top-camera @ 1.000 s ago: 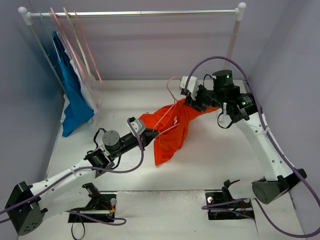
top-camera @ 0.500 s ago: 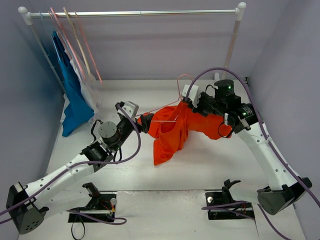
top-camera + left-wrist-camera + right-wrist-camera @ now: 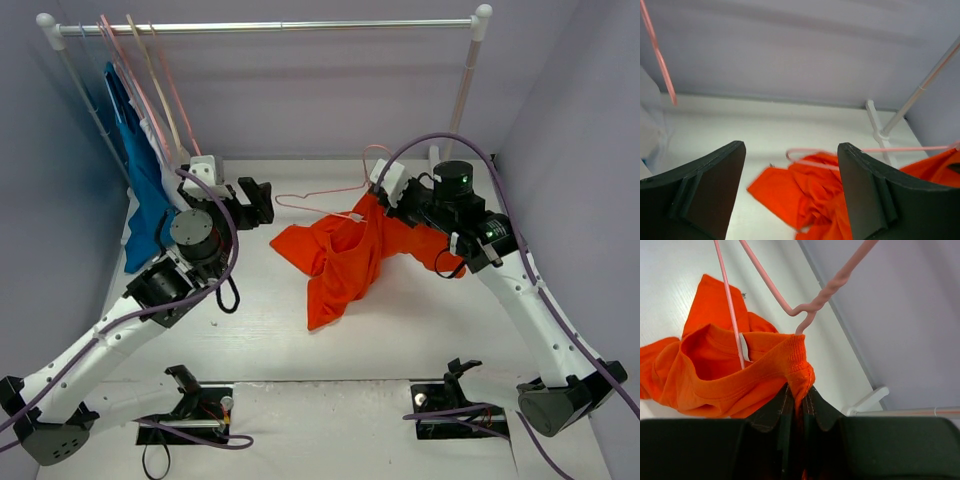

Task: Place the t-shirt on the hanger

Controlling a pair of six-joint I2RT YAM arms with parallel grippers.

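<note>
Right wrist: t-shirt [image 3: 730, 370] collar in clamped right gripper [image 3: 799, 395]; left gripper [image 3: 790, 150] agape, well apart.

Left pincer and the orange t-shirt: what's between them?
Mostly bare table, crossed by the thin pink end of the hanger; top and left wrist views show it.

The t-shirt [image 3: 340, 265] lies mid-frame on the table [image 3: 262, 322], the hanger [image 3: 835, 279] wire inside its neck. Garments [image 3: 148, 215] hang from the rail [image 3: 300, 26], upper left.

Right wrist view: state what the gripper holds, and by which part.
The right gripper is shut on the t-shirt, pinching the ribbed neckline hem. The hanger runs into the neck opening; whether it is pinched too cannot be told.
</note>
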